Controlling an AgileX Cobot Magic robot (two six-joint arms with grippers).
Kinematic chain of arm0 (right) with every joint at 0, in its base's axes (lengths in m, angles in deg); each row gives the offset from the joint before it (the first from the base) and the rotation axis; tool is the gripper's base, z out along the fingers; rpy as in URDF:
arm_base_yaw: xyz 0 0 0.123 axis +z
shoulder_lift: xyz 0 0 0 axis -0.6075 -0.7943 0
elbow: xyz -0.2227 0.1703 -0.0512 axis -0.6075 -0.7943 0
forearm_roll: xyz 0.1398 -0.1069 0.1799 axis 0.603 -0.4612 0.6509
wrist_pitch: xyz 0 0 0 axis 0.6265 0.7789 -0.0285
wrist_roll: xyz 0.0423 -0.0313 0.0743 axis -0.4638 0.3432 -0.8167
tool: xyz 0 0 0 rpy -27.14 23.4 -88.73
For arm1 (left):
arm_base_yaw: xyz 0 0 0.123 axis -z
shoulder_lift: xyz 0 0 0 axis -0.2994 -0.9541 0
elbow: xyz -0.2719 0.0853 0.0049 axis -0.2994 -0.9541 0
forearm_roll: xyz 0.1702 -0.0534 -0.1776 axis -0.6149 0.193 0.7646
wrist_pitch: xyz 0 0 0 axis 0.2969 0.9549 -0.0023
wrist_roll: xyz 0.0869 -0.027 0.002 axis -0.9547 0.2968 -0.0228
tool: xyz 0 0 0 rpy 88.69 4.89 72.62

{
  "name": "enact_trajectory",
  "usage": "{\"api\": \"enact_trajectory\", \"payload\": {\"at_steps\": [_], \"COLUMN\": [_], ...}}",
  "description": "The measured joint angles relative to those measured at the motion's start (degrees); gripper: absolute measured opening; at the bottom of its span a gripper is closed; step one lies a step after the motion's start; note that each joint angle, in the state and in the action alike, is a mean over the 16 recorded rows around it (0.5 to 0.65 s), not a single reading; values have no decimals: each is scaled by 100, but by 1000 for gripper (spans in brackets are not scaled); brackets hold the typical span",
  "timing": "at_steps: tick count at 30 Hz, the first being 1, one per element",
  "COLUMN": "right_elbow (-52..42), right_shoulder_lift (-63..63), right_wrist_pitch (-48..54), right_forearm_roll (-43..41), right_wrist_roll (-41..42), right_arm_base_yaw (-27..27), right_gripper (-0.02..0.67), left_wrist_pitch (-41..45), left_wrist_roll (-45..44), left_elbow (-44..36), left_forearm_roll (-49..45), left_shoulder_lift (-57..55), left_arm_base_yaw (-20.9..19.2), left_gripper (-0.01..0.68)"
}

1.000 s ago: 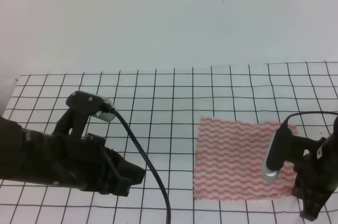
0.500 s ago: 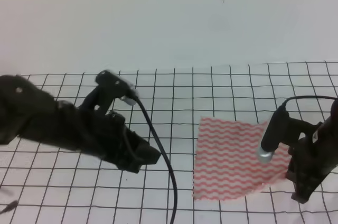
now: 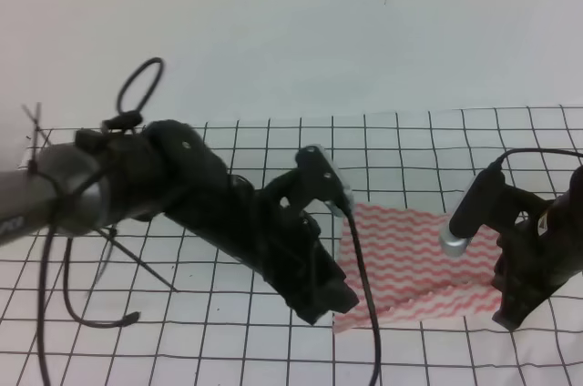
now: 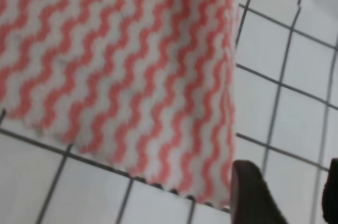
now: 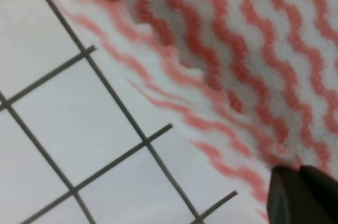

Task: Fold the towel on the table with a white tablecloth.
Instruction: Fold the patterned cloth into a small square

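The towel (image 3: 410, 254), striped pink-red and white, lies right of centre on the white tablecloth (image 3: 246, 145) with its black grid. My right gripper (image 3: 508, 316) is shut on the towel's near right corner, which is raised off the cloth. In the right wrist view the dark fingers (image 5: 301, 195) pinch the towel (image 5: 237, 39) at its edge. My left gripper (image 3: 330, 299) has reached across to the towel's near left corner. In the left wrist view it (image 4: 290, 197) is open, one finger (image 4: 253, 192) just past the towel (image 4: 116, 60) edge, gridded cloth between the fingers.
The left arm's black cable (image 3: 86, 318) loops down onto the tablecloth at the left, and another cable (image 3: 364, 313) hangs by the towel's left edge. A plain pale wall (image 3: 291, 31) rises behind the table's far edge.
The left arm has swung from the left side rightward to the towel's near left corner. The right gripper has lifted the near right corner, so the towel's near edge slopes upward.
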Motion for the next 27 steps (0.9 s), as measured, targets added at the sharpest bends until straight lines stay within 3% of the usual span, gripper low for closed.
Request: {"api": "enact_trajectory", "payload": {"at_steps": [10,27], "right_elbow": [3,3], "right_shoulder_lift": [0,0], "right_wrist_pitch": [-15,-27], "right_forearm_roll": [-68,-83], "right_wrist_roll": [-86,-165], "right_arm_base_yaw": [0,0], "right_gripper": [4,5], "left_wrist_pitch": [-525,-1073], "left_wrist_roll": [-80,-187], "left_elbow": [233,264], "left_forearm_roll": [-325,-320], "left_shoulder_lift": [-423,-882], "left_arm_base_yaw": [557,861], "left_gripper": [283,271]}}
